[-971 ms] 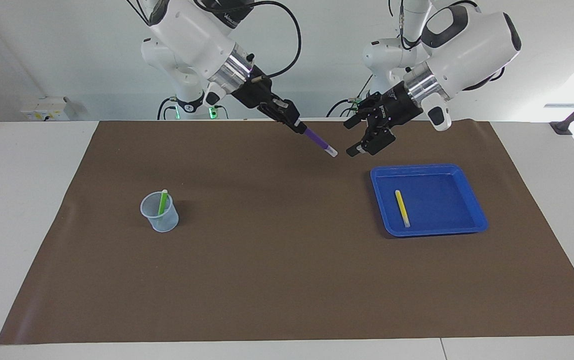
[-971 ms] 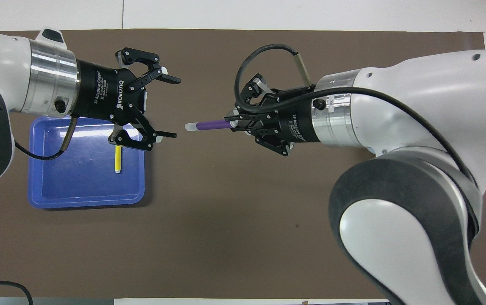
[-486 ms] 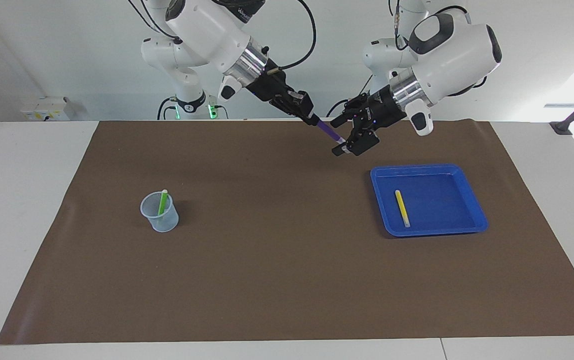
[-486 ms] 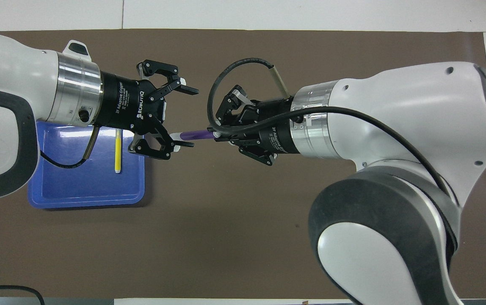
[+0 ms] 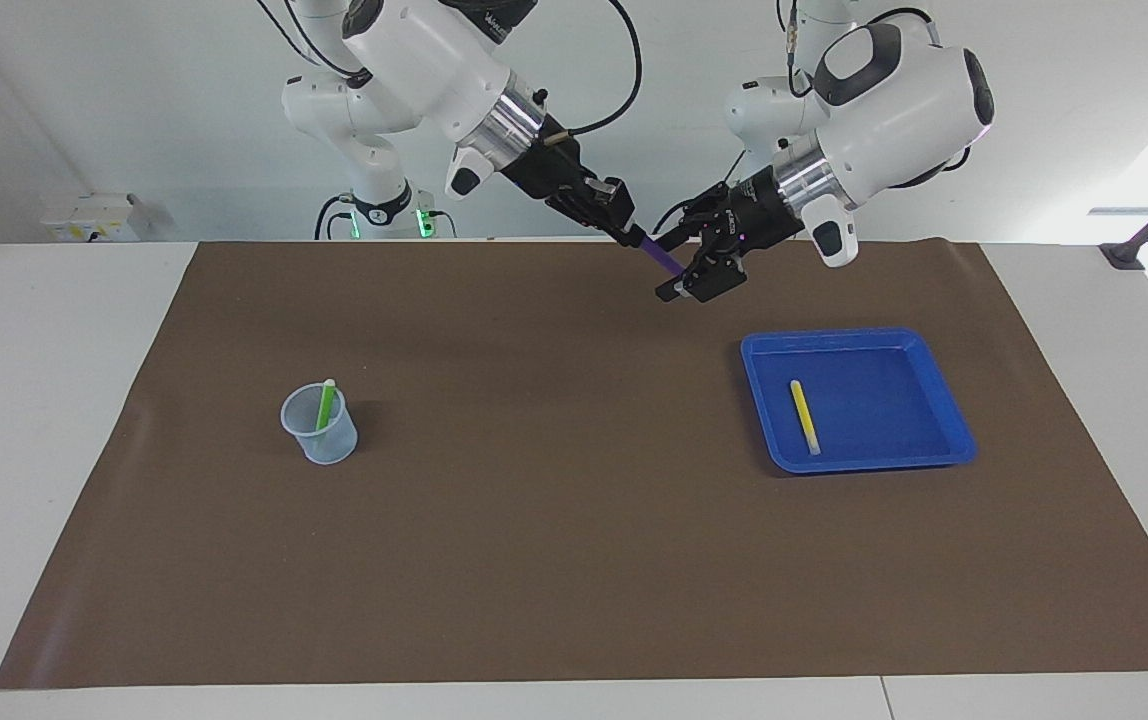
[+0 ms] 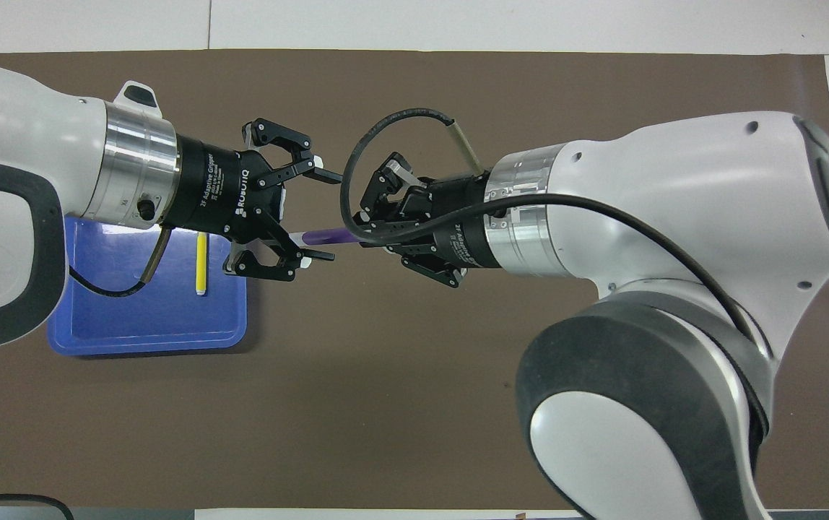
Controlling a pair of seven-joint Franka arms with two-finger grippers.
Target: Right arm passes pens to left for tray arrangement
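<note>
My right gripper [image 5: 634,235] [image 6: 359,235] is shut on the purple pen [image 5: 661,257] [image 6: 326,234] and holds it up over the brown mat. The pen's whitish tip reaches between the fingers of my left gripper [image 5: 674,268] [image 6: 319,217], which stands open around it; I cannot tell whether a finger touches it. The yellow pen [image 5: 804,416] [image 6: 201,263] lies in the blue tray [image 5: 924,440] [image 6: 147,325]. The green pen [image 5: 325,403] stands upright in a small pale-blue cup [image 5: 320,432] toward the right arm's end of the table.
A brown mat [image 5: 554,520] [image 6: 385,375] covers most of the white table. In the overhead view the left arm covers part of the tray, and the right arm's bulk hides the cup's end of the mat.
Both arms have moved toward each other, and the purple pen's tip has gone in between the left gripper's fingers. Those fingers have narrowed slightly. The right gripper has stayed shut on the pen.
</note>
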